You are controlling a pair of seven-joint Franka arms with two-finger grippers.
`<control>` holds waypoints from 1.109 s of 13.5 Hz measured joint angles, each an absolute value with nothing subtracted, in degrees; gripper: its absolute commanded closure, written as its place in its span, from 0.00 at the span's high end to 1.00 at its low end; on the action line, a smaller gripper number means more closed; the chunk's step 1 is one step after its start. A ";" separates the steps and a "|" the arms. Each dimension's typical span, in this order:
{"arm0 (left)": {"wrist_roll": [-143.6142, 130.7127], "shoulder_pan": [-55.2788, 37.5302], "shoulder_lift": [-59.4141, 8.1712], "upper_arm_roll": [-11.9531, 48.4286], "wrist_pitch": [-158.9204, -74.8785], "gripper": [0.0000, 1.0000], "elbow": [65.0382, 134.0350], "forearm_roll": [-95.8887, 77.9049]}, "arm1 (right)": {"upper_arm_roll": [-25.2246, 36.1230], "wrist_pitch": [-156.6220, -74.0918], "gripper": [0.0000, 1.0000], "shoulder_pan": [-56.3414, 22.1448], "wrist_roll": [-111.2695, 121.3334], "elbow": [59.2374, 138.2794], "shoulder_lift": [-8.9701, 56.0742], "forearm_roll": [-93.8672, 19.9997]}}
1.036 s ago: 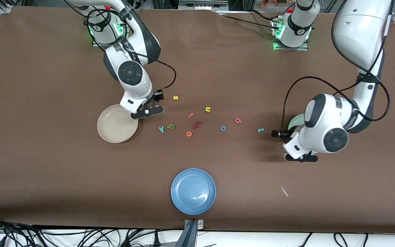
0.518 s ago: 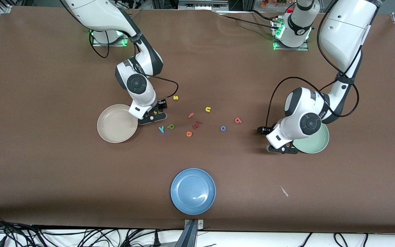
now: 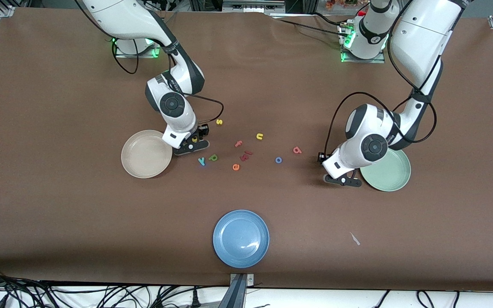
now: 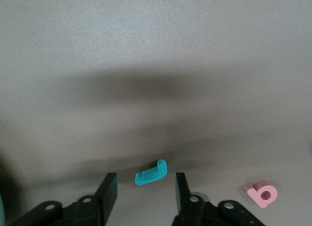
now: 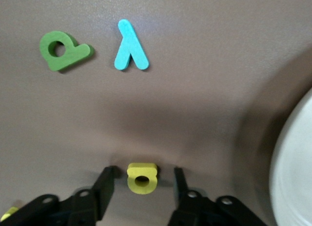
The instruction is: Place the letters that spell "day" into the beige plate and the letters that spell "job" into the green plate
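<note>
The yellow d (image 5: 142, 177) lies flat on the table between the fingers of my right gripper (image 5: 142, 183), which is open with a gap on each side. That gripper (image 3: 193, 142) is low beside the beige plate (image 3: 139, 164). The green a (image 3: 213, 158) and teal y (image 3: 202, 161) lie close by, nearer the front camera. My left gripper (image 4: 145, 186) is open around the teal j (image 4: 151, 172), low beside the green plate (image 3: 394, 177). The red b (image 3: 297, 150) and blue o (image 3: 278, 160) rest mid-table. In the front view the j is hidden under the left hand.
Stray letters lie mid-table: a yellow s (image 3: 219, 122), a yellow n (image 3: 259, 136), a pink-red f (image 3: 239, 143), an orange e (image 3: 236, 167) and a dark red piece (image 3: 245, 156). A blue plate (image 3: 241, 238) sits near the front edge.
The left arm swung off the green plate and came down around the j. The right gripper came down almost straight to the d. Both pairs of jaws have narrowed.
</note>
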State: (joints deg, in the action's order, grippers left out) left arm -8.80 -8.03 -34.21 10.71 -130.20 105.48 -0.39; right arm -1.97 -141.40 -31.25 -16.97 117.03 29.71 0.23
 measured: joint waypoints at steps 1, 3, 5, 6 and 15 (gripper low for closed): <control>-8.80 -8.13 -34.27 10.70 -130.54 0.53 105.64 -0.11 | -1.97 -141.40 0.16 -31.31 -16.97 117.03 29.74 0.23; -8.79 -8.13 -34.49 10.57 -131.69 0.53 106.11 -0.06 | -1.97 -141.40 0.11 -31.33 -16.97 117.03 29.73 0.23; -8.79 -8.13 -35.01 10.48 -132.76 0.52 106.43 -0.06 | -1.97 -141.37 0.11 -31.34 -16.97 116.85 29.54 0.23; -8.79 -8.13 -35.36 10.48 -133.29 0.51 106.45 -0.06 | -1.95 -140.93 0.11 -31.34 -16.97 116.60 29.11 0.24; -8.79 -8.13 -35.88 10.17 -133.82 0.05 106.69 0.12 | 11.24 -125.66 0.13 -30.70 -8.21 116.09 21.15 0.25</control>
